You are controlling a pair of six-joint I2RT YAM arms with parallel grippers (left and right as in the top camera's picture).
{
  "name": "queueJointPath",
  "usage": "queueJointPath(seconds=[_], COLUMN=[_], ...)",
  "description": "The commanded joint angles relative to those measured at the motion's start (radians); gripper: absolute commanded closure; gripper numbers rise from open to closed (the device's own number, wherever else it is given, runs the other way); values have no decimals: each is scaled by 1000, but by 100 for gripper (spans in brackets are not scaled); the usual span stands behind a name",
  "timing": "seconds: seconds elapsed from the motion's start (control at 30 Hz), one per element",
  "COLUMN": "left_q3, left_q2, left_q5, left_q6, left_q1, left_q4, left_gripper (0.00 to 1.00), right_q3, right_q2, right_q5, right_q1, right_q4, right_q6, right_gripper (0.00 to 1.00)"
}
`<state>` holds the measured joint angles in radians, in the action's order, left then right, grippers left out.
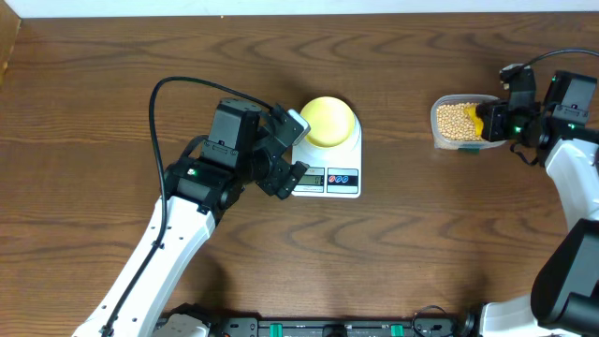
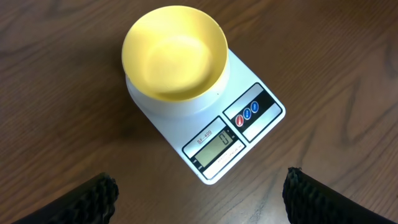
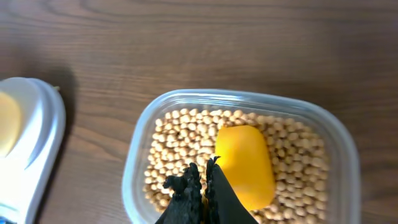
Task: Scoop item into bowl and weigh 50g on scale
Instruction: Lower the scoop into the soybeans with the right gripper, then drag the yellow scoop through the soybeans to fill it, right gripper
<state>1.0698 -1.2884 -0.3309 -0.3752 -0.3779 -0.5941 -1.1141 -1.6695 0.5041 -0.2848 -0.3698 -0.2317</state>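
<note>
Left gripper: the black two-finger left gripper (image 2: 199,193) hangs over the table with its jaws spread wide and nothing between them; only its two ridged fingertips (image 2: 93,199) show at the bottom corners of the wrist view.
Right gripper: the black right gripper (image 3: 202,180) has its jaws pressed together, over the tub; whether they pinch the scoop's handle cannot be told.
Scoop: a yellow plastic scoop (image 3: 244,165) lies on the beans, just beside the right fingertips.
Beans: small round tan-beige beans (image 3: 180,140) fill a clear rounded-rectangular plastic tub (image 3: 134,155), at the table's right side.
Scale: the white flat digital kitchen scale (image 2: 186,127) lies just ahead of the left gripper; its grey display (image 2: 214,147) reads 0, with the small print "SF-400" above it.
Bowl: the small round pale-yellow shallow bowl (image 2: 174,53) sits on the scale's platform, empty.
Surface: a dark brown wood-grain table (image 1: 112,56), with a pale strip along its far edge.
</note>
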Motion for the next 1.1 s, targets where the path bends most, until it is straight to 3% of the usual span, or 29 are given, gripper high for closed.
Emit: queueJointPath(seconds=[0.0, 1.07], left_q3=[-7, -7], left_q2=[14, 14], left_q5=[0, 0], left_q6=[-17, -17], left_q1=[-1, -1], left_q4=[0, 0], left_gripper=[13, 13], right_q3=[-2, -2], right_q2=[-32, -59], right_q5=[56, 266], right_q1=[-16, -143], right_q4=[-7, -18], right_q6=[30, 7], right_gripper=[99, 99])
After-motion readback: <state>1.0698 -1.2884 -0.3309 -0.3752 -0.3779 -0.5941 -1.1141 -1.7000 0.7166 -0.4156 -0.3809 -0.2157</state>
